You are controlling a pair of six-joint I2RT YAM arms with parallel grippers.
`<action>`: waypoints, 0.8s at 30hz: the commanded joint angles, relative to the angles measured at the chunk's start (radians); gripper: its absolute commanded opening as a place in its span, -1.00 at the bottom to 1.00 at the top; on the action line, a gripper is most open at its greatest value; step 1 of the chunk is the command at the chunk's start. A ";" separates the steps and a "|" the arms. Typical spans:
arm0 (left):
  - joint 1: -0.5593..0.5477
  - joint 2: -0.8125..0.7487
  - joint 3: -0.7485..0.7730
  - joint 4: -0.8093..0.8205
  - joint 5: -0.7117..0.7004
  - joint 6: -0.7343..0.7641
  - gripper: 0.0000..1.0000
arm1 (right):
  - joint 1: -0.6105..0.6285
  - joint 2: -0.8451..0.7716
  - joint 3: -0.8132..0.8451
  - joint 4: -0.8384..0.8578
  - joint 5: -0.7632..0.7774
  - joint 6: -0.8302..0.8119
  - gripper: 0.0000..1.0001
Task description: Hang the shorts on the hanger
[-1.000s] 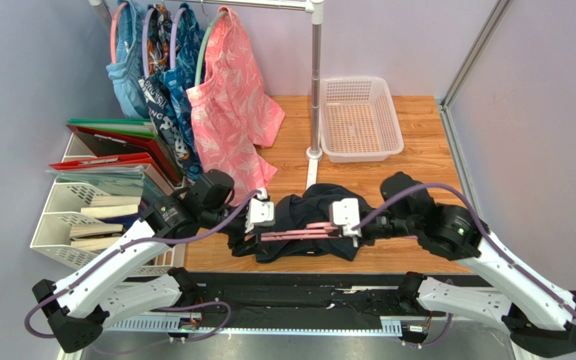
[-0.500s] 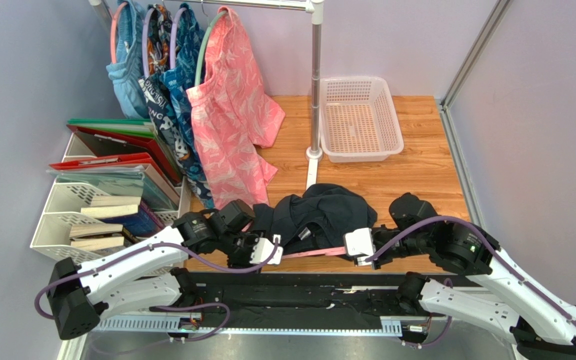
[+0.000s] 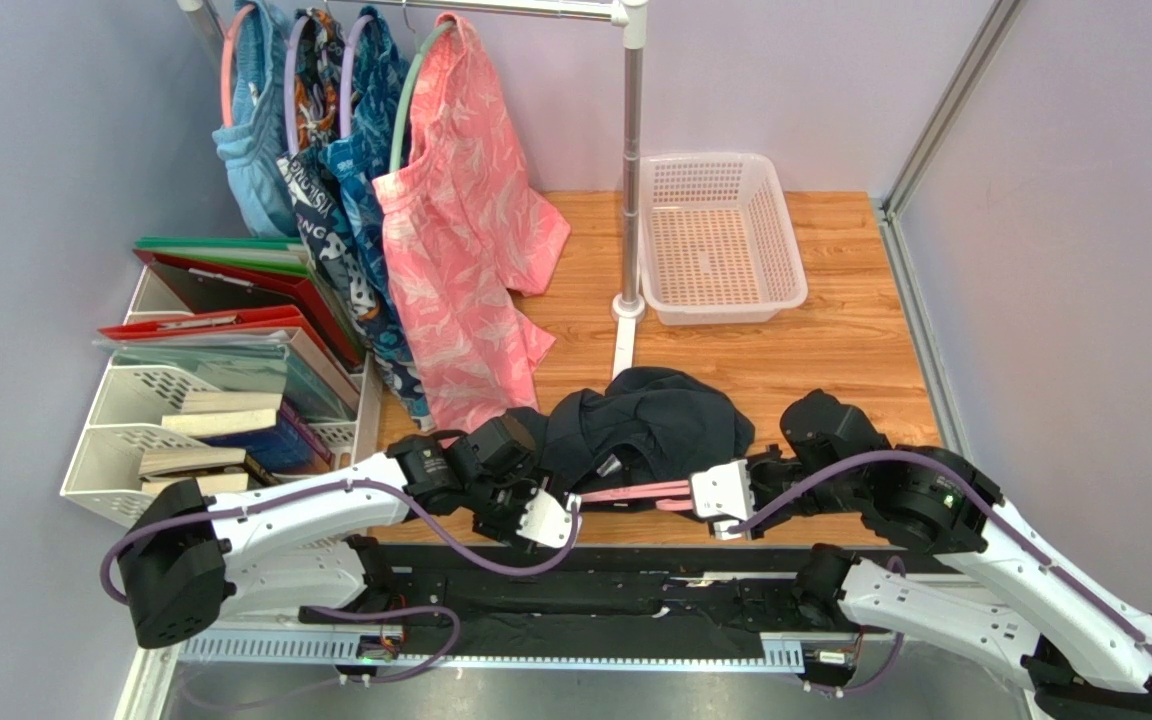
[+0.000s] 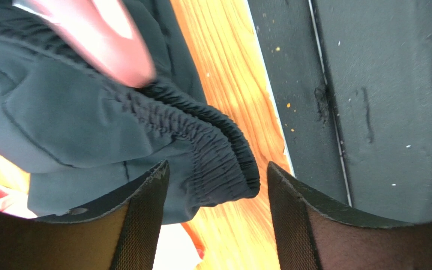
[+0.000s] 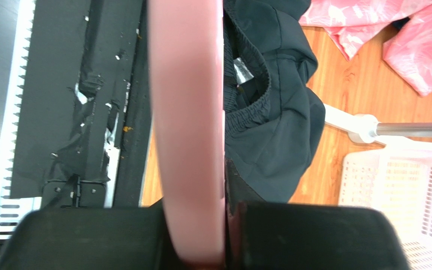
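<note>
The black shorts (image 3: 645,425) lie bunched on the wooden table near its front edge. The thin pink hanger (image 3: 630,492) is held up above their near side. My right gripper (image 3: 705,492) is shut on the hanger (image 5: 187,112), with the shorts (image 5: 272,129) just beyond it. My left gripper (image 3: 545,519) sits at the front left of the shorts, open. In the left wrist view the elastic waistband (image 4: 215,149) shows in the gap of the left gripper (image 4: 218,171) without being pinched. A blurred pink part of the hanger (image 4: 108,42) crosses above it.
A white basket (image 3: 720,237) stands at the back beside the rail's pole (image 3: 632,165). A pink leaf-print garment (image 3: 462,225) and blue patterned garments (image 3: 312,165) hang at the back left. File trays (image 3: 184,428) stand on the left. The black mounting rail (image 3: 612,578) runs along the near edge.
Both grippers have drawn back toward the near edge. The hanger came with the right gripper, from across the shorts to their near side. The left gripper came down at the shorts' front left.
</note>
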 commanded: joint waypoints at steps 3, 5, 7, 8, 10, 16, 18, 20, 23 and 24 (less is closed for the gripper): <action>-0.006 0.013 -0.005 0.043 -0.013 0.078 0.04 | 0.001 -0.015 0.033 0.054 0.041 -0.047 -1.00; -0.006 0.007 0.000 0.031 -0.020 0.068 -0.19 | 0.001 -0.013 0.044 0.064 0.039 -0.047 -1.00; -0.006 0.003 0.010 0.015 -0.020 0.048 -0.33 | 0.003 -0.013 0.073 0.064 0.027 -0.041 -1.00; -0.006 -0.010 0.015 0.009 -0.014 0.040 -0.38 | 0.003 -0.010 0.087 0.061 0.010 -0.038 -1.00; -0.006 -0.023 0.030 -0.012 -0.005 0.019 -0.50 | 0.001 -0.004 0.118 0.058 0.001 -0.039 -1.00; -0.006 -0.056 0.090 -0.074 0.027 -0.029 -0.66 | 0.001 -0.013 0.113 0.057 0.018 -0.096 -1.00; -0.006 -0.063 0.108 -0.084 0.027 -0.037 -0.67 | 0.003 -0.021 0.096 0.043 0.028 -0.117 -1.00; -0.006 -0.066 0.115 -0.098 0.030 -0.041 -0.67 | 0.001 -0.031 0.061 0.035 0.035 -0.150 -1.00; -0.006 -0.067 0.115 -0.106 0.018 -0.043 -0.69 | 0.001 -0.056 0.027 0.020 0.054 -0.186 -1.00; -0.006 -0.067 0.115 -0.109 0.018 -0.043 -0.69 | 0.001 -0.068 0.009 0.017 0.058 -0.189 -1.00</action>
